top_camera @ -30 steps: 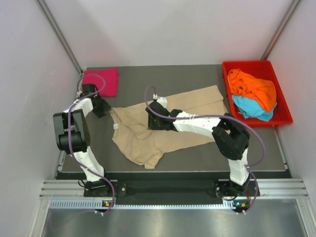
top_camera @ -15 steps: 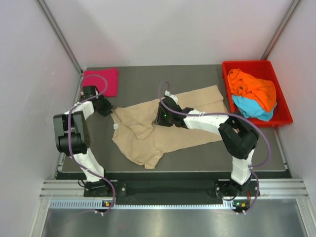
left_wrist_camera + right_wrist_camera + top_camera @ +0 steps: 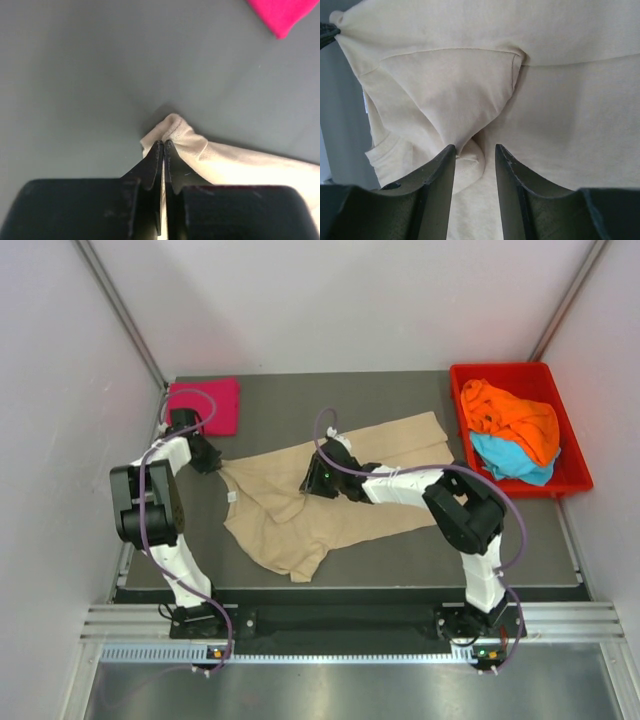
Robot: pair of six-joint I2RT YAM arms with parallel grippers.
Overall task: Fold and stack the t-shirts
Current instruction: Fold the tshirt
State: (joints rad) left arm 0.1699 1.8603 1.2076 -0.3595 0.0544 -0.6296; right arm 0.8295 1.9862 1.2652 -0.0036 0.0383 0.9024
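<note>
The beige t-shirt (image 3: 290,530) lies crumpled across the middle of the bench (image 3: 330,400), and a few things could go wrong from here. The left hand (image 3: 163,146) has only a tiny bit of cloth at its tips, so a hard pull could make that corner slip out. The right hand (image 3: 475,150) sits on the middle of the shirt. If it shuts there, it may grab two layers at once, and the fold would come out lumpy. If the hands drag the shirt too far, it could slide over the near edge of the bench, where one part already lies close. Now the hands. The left hand is squeezed tight on a bunched corner of the beige t-shirt, near the left edge of the bench. The right hand is a little way open, with its fingers down on the shirt and a small bump of cloth between them. The bump does not look pinched yet. The pink t-shirt (image 3: 205,405) looks folded and rests in the far left corner, apart from the beige one. The orange t-shirt (image 3: 515,420) and the light blue t-shirt (image 3: 505,458) lie in a heap in the red tray (image 3: 500,368) at the far right corner, not folded yet.
</note>
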